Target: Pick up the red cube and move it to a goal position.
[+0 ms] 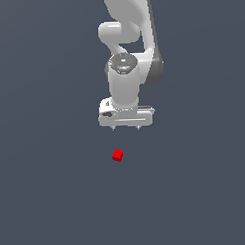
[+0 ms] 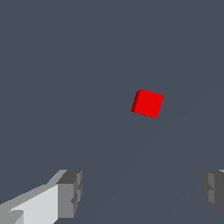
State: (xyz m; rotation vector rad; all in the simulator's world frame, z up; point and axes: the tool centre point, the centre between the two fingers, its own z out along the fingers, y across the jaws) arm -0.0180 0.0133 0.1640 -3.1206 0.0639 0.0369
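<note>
A flat, dark blue-grey surface fills both views. The red cube (image 1: 117,155) lies on it alone, turned slightly askew, just ahead of the white gripper (image 1: 126,128), which hangs spread wide and empty. The cube looks small, rigid and light; squeezing two opposite flat faces should hold it, avoiding the corners.

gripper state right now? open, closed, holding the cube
Gripper: open and empty, fingers set wide apart; the red cube lies apart from it, not between the fingers.
</note>
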